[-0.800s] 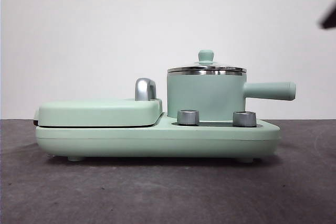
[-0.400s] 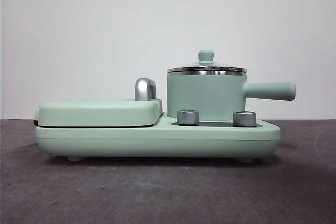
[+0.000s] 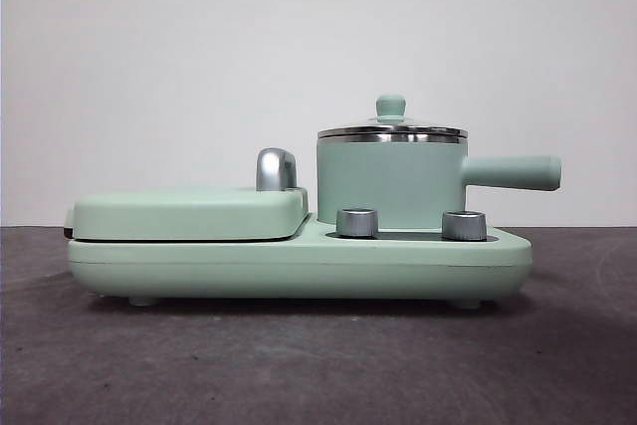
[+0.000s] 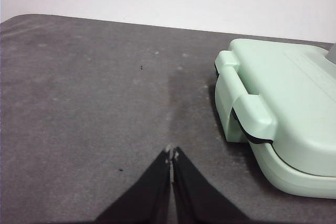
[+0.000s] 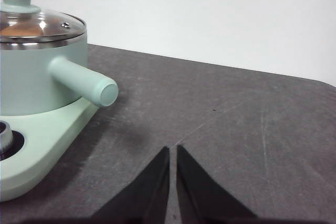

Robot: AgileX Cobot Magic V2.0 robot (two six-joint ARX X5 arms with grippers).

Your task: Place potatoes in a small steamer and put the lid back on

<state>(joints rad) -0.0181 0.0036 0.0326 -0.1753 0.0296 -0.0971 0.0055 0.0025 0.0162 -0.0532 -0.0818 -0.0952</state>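
The small steamer (image 3: 390,184) stands on the right half of a mint-green cooker base (image 3: 299,268), its straight handle (image 3: 513,172) pointing right. The lid (image 3: 391,131) sits flat on its steel rim, knob up. In the right wrist view an orange-brown patch of the potatoes (image 5: 18,29) shows through the glass lid (image 5: 44,27) of the steamer (image 5: 31,77). My right gripper (image 5: 172,150) hangs shut over bare table beside the handle's end (image 5: 102,92). My left gripper (image 4: 171,153) is shut and empty above the table, near the cooker's other end.
A closed flat griddle cover (image 3: 189,211) with a chrome handle (image 3: 276,168) fills the base's left half; its hinge end (image 4: 247,108) lies close to my left gripper. Two steel dials (image 3: 356,222) (image 3: 464,225) sit in front of the pot. White wall behind.
A black arm tip at the front view's top right corner a second ago has gone out of view. Steamer and lid have not moved.
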